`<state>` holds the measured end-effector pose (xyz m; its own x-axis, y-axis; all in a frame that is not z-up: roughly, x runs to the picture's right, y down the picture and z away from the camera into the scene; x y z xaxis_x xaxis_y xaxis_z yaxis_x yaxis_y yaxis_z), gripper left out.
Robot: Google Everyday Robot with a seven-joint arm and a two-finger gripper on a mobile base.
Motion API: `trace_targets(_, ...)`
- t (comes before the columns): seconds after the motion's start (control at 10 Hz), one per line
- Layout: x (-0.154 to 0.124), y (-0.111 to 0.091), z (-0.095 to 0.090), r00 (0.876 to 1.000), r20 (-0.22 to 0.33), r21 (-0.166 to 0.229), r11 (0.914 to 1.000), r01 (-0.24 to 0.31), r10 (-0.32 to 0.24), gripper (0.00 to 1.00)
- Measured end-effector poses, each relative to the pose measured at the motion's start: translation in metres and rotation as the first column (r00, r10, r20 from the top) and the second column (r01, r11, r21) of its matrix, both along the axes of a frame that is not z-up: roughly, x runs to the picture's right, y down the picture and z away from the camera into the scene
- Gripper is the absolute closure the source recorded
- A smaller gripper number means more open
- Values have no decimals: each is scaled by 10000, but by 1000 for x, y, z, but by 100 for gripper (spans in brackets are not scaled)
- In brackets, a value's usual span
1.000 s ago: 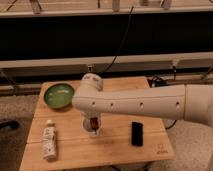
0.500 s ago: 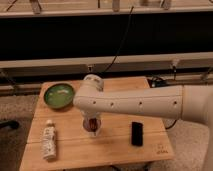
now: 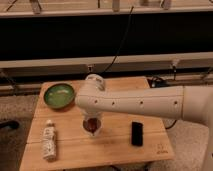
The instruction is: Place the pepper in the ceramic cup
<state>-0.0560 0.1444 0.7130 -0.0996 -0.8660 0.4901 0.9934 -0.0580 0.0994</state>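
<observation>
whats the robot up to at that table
A single white robot arm reaches in from the right over a wooden table. Its claw hangs right at a small white ceramic cup near the table's middle, with the dark red pepper at the cup's mouth. Whether the pepper has been let go cannot be told. A green bowl sits at the back left, a white bottle lies front left, and a black block is to the right.
</observation>
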Motion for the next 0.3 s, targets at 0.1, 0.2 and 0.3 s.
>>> trace_targets(0.1,6,0,1,10000,20,78,10000,7,-7,29)
trace_targets(0.2,12,0,1,10000,37,141,9999,21,-22,36)
trace_targets(0.3,17,-2,2,10000,36,203,9998,21,-22,45)
